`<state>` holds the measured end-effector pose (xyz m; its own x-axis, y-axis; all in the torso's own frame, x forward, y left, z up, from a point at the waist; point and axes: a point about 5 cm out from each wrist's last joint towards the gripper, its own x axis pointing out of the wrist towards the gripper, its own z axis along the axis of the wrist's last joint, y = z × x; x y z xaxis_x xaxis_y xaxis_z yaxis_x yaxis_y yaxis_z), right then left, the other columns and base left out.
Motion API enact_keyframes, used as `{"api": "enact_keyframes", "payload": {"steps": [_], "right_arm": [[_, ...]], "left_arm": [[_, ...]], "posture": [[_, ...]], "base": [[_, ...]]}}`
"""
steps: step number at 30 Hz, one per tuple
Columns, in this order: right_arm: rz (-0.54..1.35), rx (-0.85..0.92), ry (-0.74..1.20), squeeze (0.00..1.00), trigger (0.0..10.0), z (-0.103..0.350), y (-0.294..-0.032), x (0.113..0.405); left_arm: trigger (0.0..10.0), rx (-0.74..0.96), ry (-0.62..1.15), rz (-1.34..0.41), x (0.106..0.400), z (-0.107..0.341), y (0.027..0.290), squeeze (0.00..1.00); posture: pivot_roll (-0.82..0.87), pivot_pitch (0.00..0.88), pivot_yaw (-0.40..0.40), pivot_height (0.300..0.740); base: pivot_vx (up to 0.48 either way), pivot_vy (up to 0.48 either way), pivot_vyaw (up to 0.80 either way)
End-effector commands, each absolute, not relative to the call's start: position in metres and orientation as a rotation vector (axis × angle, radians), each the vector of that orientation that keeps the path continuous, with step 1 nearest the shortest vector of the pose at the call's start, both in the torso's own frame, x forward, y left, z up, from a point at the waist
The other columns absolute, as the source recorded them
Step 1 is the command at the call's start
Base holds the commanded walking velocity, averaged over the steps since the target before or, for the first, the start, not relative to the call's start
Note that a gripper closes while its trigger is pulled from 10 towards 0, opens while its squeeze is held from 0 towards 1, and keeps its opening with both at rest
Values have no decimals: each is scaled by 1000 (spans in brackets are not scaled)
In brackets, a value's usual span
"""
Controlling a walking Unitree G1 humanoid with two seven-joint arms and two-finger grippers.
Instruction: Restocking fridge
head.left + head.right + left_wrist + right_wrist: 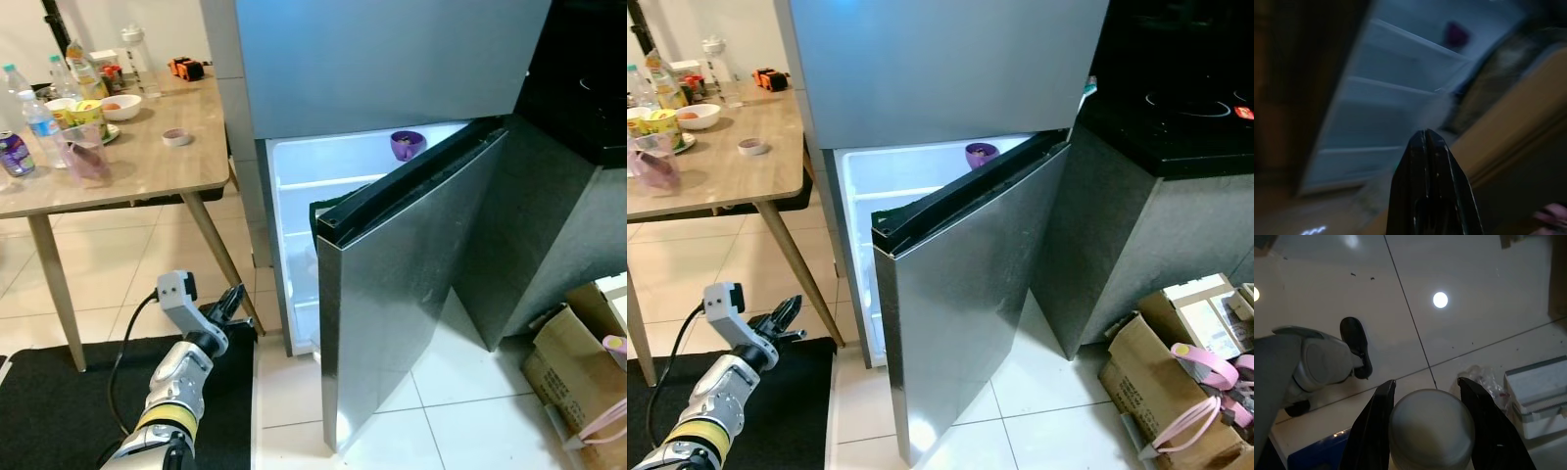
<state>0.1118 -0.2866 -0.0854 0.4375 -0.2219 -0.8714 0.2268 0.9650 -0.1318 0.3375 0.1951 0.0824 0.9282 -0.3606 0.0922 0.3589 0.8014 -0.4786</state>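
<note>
Jaws of the right gripper (1425, 426) clamp a pale round-topped container (1431, 427); the left gripper (233, 300) is pressed together and empty.
Nearest, the held container hangs low over the tiled floor (1474, 293). Ahead stands the fridge (323, 196), its lower door (411, 294) half open. Far inside, a purple cup (407, 145) occupies the top shelf, with bare shelves below.

No legible text, label or number anywhere.
</note>
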Motion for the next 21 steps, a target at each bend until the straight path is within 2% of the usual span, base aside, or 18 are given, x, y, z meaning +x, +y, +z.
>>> {"api": "enact_keyframes", "payload": {"steps": [1,2,5,9,21], "right_arm": [[-283,12,1075,0,10000,-85,-287,113],[-285,21,1073,0,10000,-85,-287,114],[-280,25,1069,0,10000,-85,-286,115],[-281,33,1063,0,10000,-84,-286,116],[-274,28,1068,0,10000,-84,-287,115]], "left_arm": [[10000,-498,-41,-468,345,97,182,0],[10000,-483,-75,-520,350,107,173,0],[10000,-476,-98,-538,354,114,168,0],[10000,-461,-139,-445,358,120,173,0],[10000,-442,-197,-286,355,120,186,0]], "posture": [[-113,26,15,740],[-113,26,15,740],[-115,30,12,740],[-119,34,12,740],[-115,39,13,740]], "base": [[0,0,0],[0,0,0],[0,0,-267],[0,0,-800],[0,0,0]]}}
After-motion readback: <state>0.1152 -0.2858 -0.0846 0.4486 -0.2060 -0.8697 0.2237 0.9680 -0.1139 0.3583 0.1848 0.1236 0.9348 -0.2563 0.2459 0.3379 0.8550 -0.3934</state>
